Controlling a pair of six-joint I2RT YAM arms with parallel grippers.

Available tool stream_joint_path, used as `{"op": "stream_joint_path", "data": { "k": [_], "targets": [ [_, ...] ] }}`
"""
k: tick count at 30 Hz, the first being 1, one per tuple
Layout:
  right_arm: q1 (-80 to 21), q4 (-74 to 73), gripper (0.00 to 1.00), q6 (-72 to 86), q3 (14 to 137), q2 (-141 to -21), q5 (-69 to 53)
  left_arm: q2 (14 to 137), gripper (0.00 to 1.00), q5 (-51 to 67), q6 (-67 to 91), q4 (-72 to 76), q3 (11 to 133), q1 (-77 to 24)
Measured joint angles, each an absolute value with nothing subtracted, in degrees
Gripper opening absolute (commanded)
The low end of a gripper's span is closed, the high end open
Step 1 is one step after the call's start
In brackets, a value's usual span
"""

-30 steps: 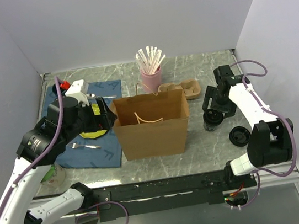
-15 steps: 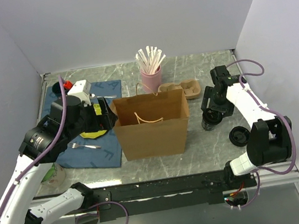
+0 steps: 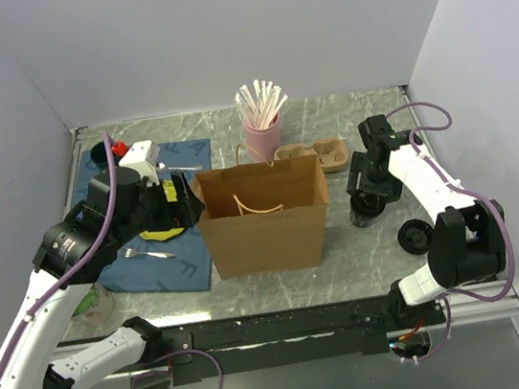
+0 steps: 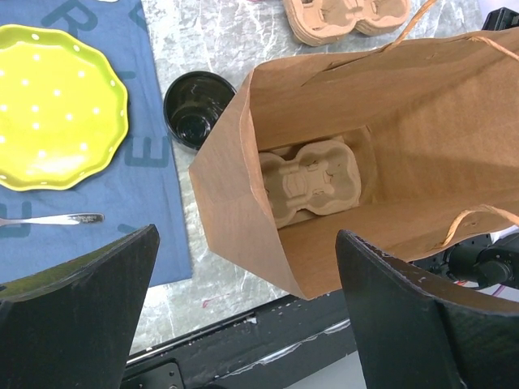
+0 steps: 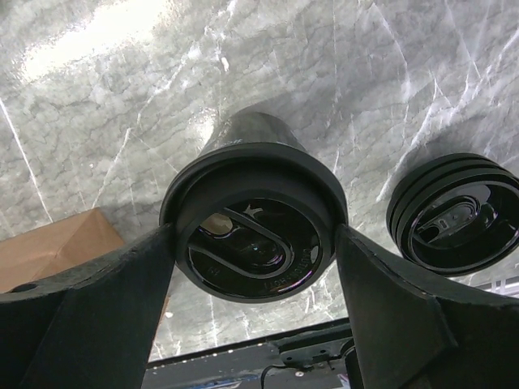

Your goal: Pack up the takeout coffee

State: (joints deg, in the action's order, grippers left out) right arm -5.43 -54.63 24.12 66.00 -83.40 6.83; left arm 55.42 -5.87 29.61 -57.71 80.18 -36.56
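Note:
A black lidded coffee cup point(image 5: 255, 219) sits between the fingers of my right gripper point(image 5: 254, 243), which is closing around its lid; it also shows in the top view point(image 3: 368, 206) right of the bag. The open brown paper bag point(image 3: 262, 215) stands mid-table with a pulp cup carrier point(image 4: 310, 180) lying on its floor. My left gripper point(image 4: 247, 300) is open and empty, hovering above the bag's left side point(image 4: 235, 203). A second black cup point(image 4: 197, 109) without a lid stands left of the bag.
A stack of black lids point(image 5: 454, 212) lies right of the held cup. More pulp carriers point(image 3: 323, 153) and a pink cup of stirrers point(image 3: 261, 122) stand behind the bag. A yellow-green plate point(image 4: 49, 105) and fork point(image 4: 50, 219) lie on the blue mat point(image 3: 168, 265).
My right gripper has closed slightly around the lidded cup. My left arm has barely moved.

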Motion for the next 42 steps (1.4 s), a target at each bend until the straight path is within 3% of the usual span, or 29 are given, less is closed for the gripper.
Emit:
{"op": "stream_joint_path", "data": {
  "k": [15, 25, 35, 42],
  "targets": [
    [-5.8, -54.9, 0.76, 23.6, 66.1, -83.7, 6.9, 54.2, 0.95, -5.8, 29.7, -57.7, 79.9, -36.6],
    [-5.9, -58.5, 0.70, 21.0, 68.4, -82.1, 8.1, 57.2, 0.85, -4.3, 30.1, -58.1, 81.8, -36.6],
    [-7.2, -65.8, 0.66, 15.0, 93.6, -74.9, 6.3, 61.8, 0.70, -5.5, 31.6, -58.6, 86.2, -36.6],
    [-18.5, -69.8, 0.64, 12.1, 109.5, -70.8, 1.5, 67.7, 0.61, -6.6, 32.2, -60.0, 87.9, -36.6]
  ]
}}
